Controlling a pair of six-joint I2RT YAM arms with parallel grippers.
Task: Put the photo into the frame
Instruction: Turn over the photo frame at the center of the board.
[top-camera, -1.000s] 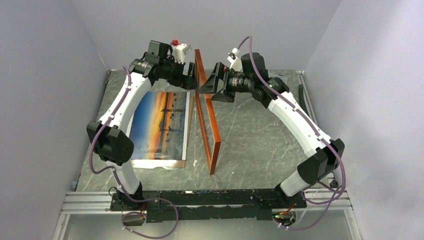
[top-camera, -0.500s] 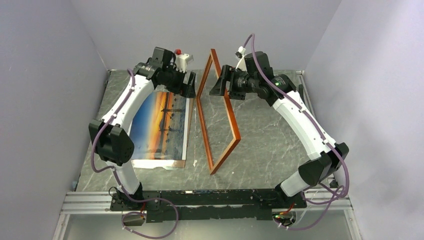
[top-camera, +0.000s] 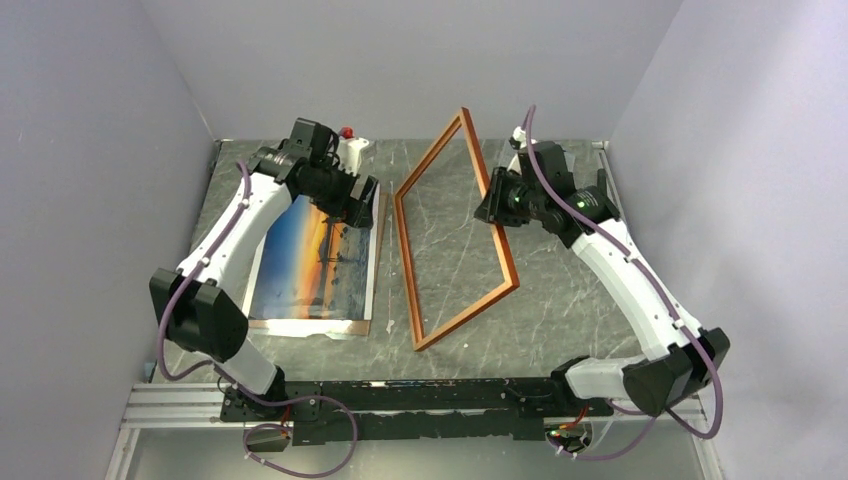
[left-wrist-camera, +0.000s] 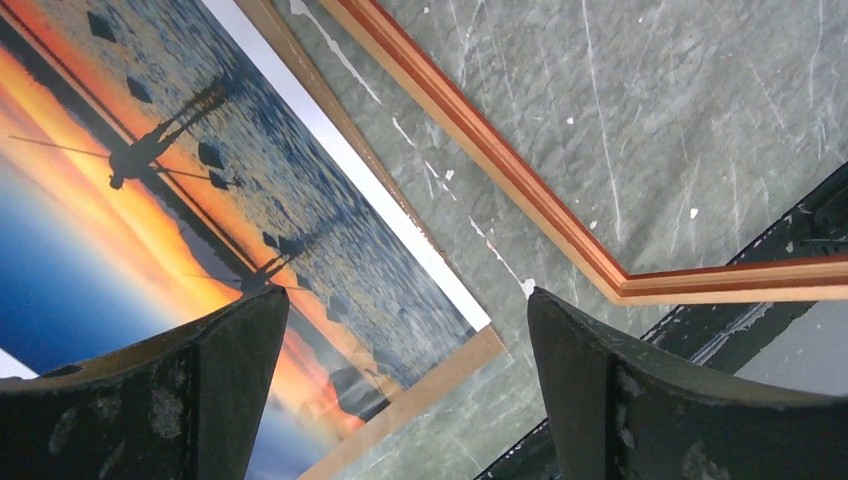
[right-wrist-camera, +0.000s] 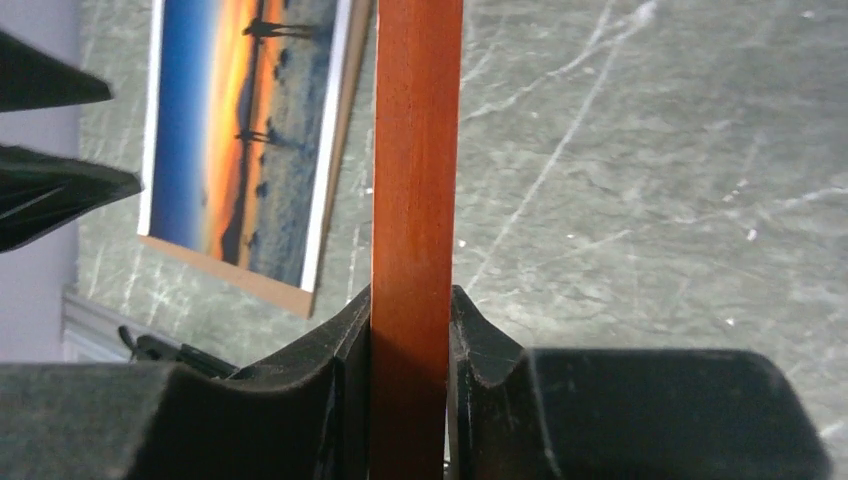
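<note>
While the right gripper (top-camera: 496, 207) pinches the raised long side of the frame (top-camera: 405, 265), which leans on its other long side, the photo (top-camera: 315, 250) lies flat at the frame's 9 o'clock, long axis 12 to 6, under the open left gripper (top-camera: 356, 205), the nearer one.

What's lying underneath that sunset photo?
A brown backing board sticks out past the photo along its right and near edges. The photo covers the rest of the board.

Scratched grey-green marble tabletop (top-camera: 556, 305), plain pale lavender walls (top-camera: 400, 60) on three sides.
</note>
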